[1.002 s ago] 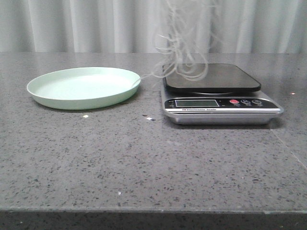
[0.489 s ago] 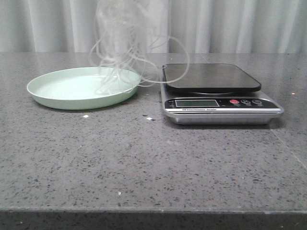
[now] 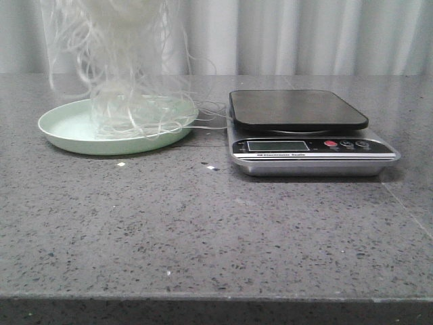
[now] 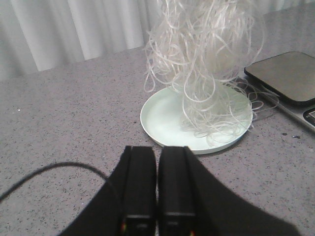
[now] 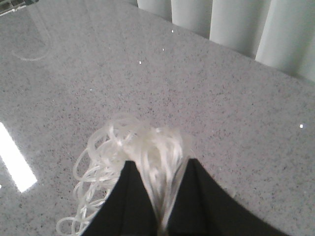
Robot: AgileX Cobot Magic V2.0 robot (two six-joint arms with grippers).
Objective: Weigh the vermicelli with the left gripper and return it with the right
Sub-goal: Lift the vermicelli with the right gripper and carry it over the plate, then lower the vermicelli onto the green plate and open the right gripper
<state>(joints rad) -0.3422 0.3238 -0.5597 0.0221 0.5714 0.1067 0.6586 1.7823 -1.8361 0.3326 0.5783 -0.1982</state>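
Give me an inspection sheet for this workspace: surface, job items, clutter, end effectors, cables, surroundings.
Surface: grey speckled stone table, dry, with glare patches in the right wrist view.
Job items: vermicelli hanging over the pale green plate, lowest strands resting in it and a few trailing over the rim toward the kitchen scale; scale platform bare.
Clutter: two small light specks on the table in front of the plate.
End effectors: left end effector shut and empty, back from the plate; right end effector shut on the vermicelli.
Cables: one dark cable beside the left end effector.
Surroundings: pale pleated curtain behind the table.
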